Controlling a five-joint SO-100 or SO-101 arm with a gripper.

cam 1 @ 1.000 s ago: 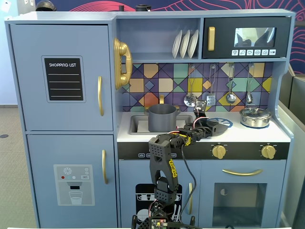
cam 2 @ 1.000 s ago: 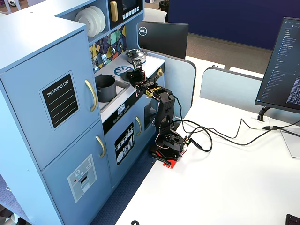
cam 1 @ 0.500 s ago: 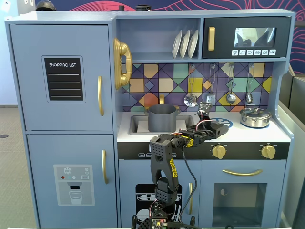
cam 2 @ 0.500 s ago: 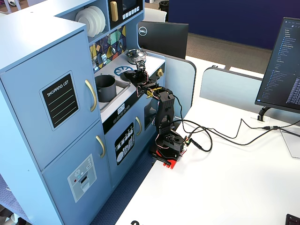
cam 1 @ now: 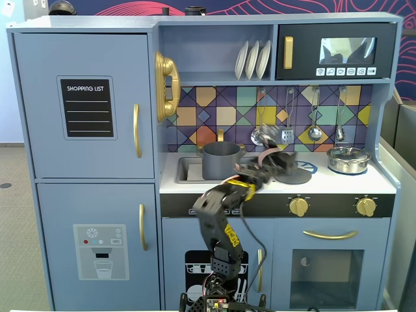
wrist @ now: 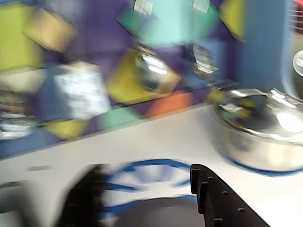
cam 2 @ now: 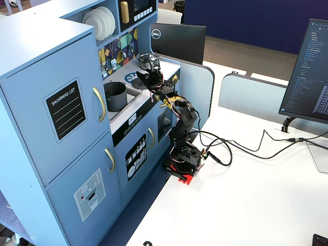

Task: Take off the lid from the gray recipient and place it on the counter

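Note:
The dark gray pot (cam 1: 221, 160) stands uncovered in the recessed sink at the left of the white counter (cam 1: 325, 183); it also shows in the other fixed view (cam 2: 115, 96). The flat gray lid (cam 1: 296, 175) lies on the blue burner pattern to the pot's right. In the wrist view the lid (wrist: 161, 213) is at the bottom edge, on the counter (wrist: 165, 135). My gripper (cam 1: 276, 159) hovers just above the lid. In the wrist view my gripper (wrist: 144, 172) has its jaws wide apart and nothing between them. Its left finger is blurred.
A shiny steel pot with its lid (cam 1: 349, 159) stands on the right burner, close to the right in the wrist view (wrist: 260, 127). Utensils (cam 1: 286, 133) hang on the tiled back wall. The microwave shelf overhangs the counter.

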